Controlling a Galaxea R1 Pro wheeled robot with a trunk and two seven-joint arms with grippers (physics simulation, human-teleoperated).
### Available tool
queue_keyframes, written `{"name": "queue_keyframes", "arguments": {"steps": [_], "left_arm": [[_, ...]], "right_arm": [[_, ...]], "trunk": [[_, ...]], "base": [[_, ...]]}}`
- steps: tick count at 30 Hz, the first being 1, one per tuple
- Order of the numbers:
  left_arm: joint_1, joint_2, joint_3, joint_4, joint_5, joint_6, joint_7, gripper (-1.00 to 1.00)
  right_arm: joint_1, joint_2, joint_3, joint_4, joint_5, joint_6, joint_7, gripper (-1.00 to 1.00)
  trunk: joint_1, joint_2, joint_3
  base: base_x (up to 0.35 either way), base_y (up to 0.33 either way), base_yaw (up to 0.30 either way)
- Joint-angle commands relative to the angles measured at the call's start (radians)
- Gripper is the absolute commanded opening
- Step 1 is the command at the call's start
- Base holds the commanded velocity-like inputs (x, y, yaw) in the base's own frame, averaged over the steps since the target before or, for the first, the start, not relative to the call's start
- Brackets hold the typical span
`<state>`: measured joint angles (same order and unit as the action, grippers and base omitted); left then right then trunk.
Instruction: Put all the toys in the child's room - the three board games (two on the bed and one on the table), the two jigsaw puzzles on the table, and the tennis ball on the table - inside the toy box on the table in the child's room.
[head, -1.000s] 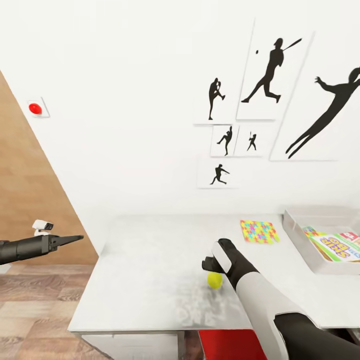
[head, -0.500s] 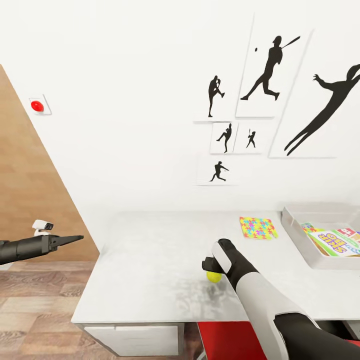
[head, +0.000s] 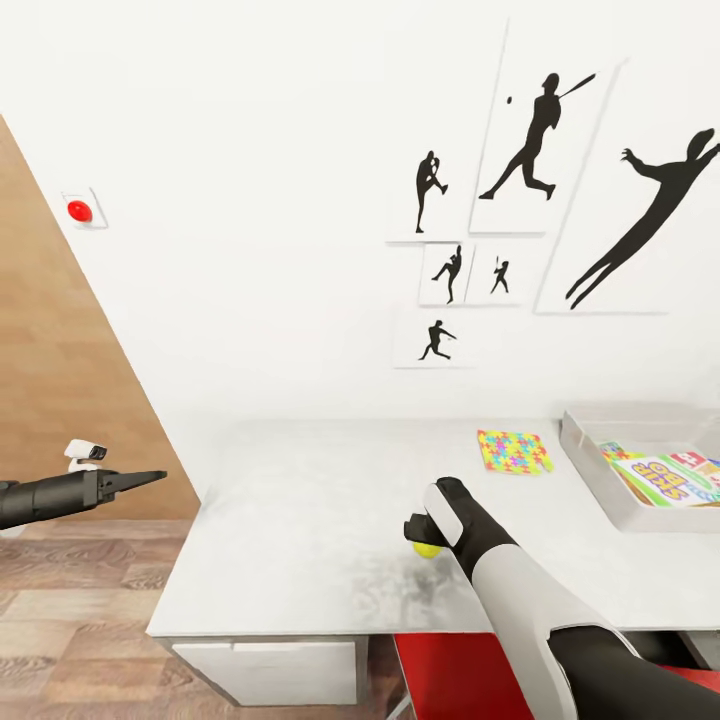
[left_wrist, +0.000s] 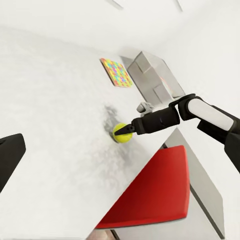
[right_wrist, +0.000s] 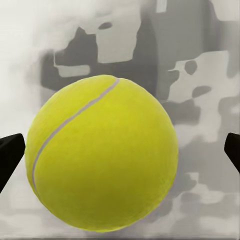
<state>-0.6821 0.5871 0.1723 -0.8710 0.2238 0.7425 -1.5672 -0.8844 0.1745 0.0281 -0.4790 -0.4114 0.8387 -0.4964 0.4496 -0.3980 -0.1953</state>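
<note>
Head view: SKIP-BO board game (head: 668, 479) already lies in toy box (head: 600, 470). One jigsaw puzzle (head: 514, 451) is left on table (head: 300, 530). Tennis ball (right_wrist: 102, 160) sits on table between right gripper (right_wrist: 120, 152) fingers, spread wide, not yet gripped. Left gripper (head: 150, 477) is held off-table; opening cannot be told.

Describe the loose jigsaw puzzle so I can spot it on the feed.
Find the white-grey table under the athlete posters. Near its back edge, just left of the grey toy box, lies the jigsaw puzzle: flat, covered in small multicoloured interlocking pieces, with no lettering.
</note>
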Motion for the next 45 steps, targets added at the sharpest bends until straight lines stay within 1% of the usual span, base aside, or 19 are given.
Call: {"name": "queue_keyframes", "arguments": {"steps": [1, 9, 10, 45], "left_arm": [[-0.001, 0.0, 0.0, 0.0, 0.0, 0.011, -0.004, 1.0], [-0.001, 0.0, 0.0, 0.0, 0.0, 0.011, -0.004, 1.0], [-0.001, 0.0, 0.0, 0.0, 0.0, 0.01, -0.004, 1.0], [-0.001, 0.001, 0.0, 0.0, -0.001, 0.009, -0.004, 1.0]], "right_arm": [[-0.001, 0.0, 0.003, -0.001, -0.01, 0.002, -0.01, 1.0], [-0.001, 0.0, 0.003, -0.001, -0.01, 0.002, -0.01, 1.0], [-0.001, 0.0, 0.003, -0.001, -0.01, 0.002, -0.01, -1.0], [0.007, 0.0, 0.004, -0.009, -0.008, 0.003, -0.005, -1.0]], "trunk": [[0.0, -0.002, -0.002], [0.0, -0.002, -0.002], [0.0, -0.002, -0.002], [0.0, -0.002, -0.002]], "base": [[-0.028, 0.0, 0.0], [-0.007, 0.0, 0.0], [-0.001, 0.0, 0.0], [0.0, 0.0, 0.0]]}}
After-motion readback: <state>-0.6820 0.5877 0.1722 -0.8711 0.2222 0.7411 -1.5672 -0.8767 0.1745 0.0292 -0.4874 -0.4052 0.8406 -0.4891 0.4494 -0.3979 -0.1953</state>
